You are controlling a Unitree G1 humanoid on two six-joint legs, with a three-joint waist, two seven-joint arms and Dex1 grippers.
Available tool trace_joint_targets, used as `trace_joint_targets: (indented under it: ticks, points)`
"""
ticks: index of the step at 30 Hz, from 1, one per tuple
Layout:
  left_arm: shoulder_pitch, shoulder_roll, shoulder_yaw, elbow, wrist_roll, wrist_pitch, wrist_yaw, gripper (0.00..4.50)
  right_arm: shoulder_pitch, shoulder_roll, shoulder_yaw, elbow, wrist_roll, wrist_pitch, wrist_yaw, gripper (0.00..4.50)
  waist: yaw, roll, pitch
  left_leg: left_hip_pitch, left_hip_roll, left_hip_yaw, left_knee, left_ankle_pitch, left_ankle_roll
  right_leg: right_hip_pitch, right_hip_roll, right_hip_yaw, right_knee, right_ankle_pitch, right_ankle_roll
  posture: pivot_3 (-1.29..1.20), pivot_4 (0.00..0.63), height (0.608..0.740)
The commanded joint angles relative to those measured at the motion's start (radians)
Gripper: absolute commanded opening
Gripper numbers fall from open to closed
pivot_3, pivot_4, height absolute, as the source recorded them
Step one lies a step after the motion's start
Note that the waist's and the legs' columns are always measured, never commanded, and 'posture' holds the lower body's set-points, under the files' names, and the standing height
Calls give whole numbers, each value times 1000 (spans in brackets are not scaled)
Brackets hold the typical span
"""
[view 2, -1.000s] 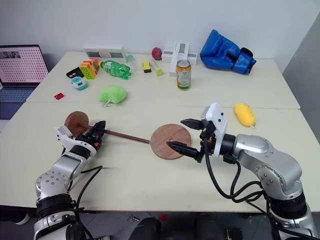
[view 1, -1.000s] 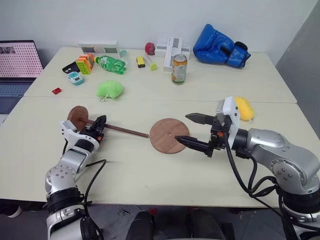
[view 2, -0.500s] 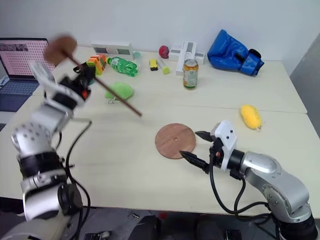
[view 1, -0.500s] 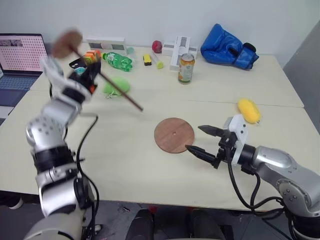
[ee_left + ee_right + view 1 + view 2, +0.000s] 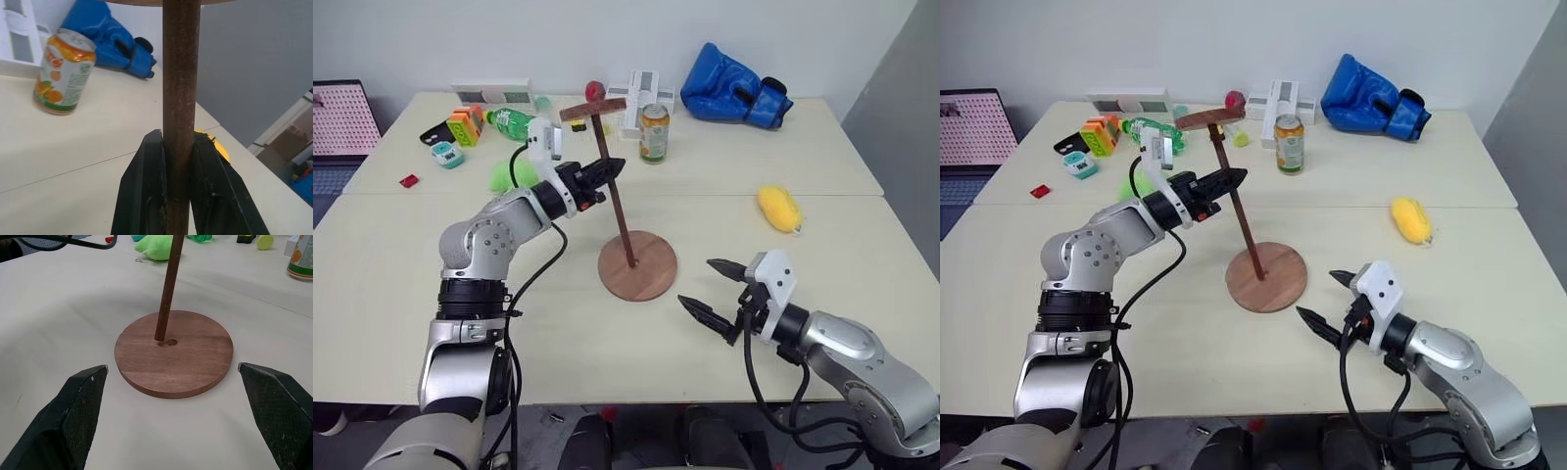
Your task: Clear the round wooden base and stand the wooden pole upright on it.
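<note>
The round wooden base (image 5: 651,281) lies flat at the table's middle, its centre hole (image 5: 171,341) uncovered. My left gripper (image 5: 612,168) is shut on the wooden pole (image 5: 617,211) partway down its rod (image 5: 181,73). The pole stands nearly upright, leaning slightly, with its disc end at the top. Its lower tip rests on the base just beside the hole. My right gripper (image 5: 695,281) hovers open in front of the base on the right, a short way off, with nothing between its fingers (image 5: 83,401).
An orange drink can (image 5: 654,132), a blue boxing glove (image 5: 734,86) and white blocks stand behind the base. A yellow soft toy (image 5: 778,209) lies to the right. A green plush, a green bottle (image 5: 509,122) and small toys sit at the back left, near a laptop (image 5: 337,122).
My left arm lifted the pole off the table, swung it right and turned it upright, tip onto the base. My right gripper drew back from the base toward the front edge.
</note>
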Motion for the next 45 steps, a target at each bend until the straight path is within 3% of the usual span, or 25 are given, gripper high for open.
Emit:
trace_joint_targets:
  ticks: [1,15,25,31,37,41,45]
  points:
    - [-14,-20,-5,-2,58,-62,-47,301,-9,7,-24,-66,21,13,-22,4500,4,0,0,0,0,0,0,0,0,0,0,0,0,0,0,0,150,740]
    - [16,-120,24,-7,112,-133,-76,301,-193,70,11,-136,77,216,-166,4500,13,0,0,0,0,0,1,0,0,0,0,-1,0,0,0,0,150,740]
    - [90,-40,-148,-227,273,-307,-280,301,-297,94,53,-164,82,351,-232,4500,14,0,0,0,0,0,0,0,0,0,-1,0,0,0,0,0,150,740]
    - [196,1,-213,-242,363,-418,-376,301,-226,-30,62,-159,81,381,-149,4500,13,1,-1,1,0,0,0,0,1,1,0,-1,0,0,0,0,150,740]
    - [265,17,-185,-152,375,-443,-373,301,-110,-89,26,-93,43,253,-62,4500,13,3,-3,12,0,1,-1,-2,5,11,0,0,0,0,0,0,150,740]
    - [233,-33,-152,-82,347,-426,-336,301,-32,-99,23,-28,-11,127,-16,4500,9,4,-9,32,1,0,-4,-3,6,32,1,0,-5,0,0,0,150,740]
    - [187,-84,-134,-90,301,-372,-311,301,53,-102,24,-11,-60,23,16,4500,16,3,-10,32,1,-1,-4,-3,7,35,1,-1,-9,0,1,0,150,740]
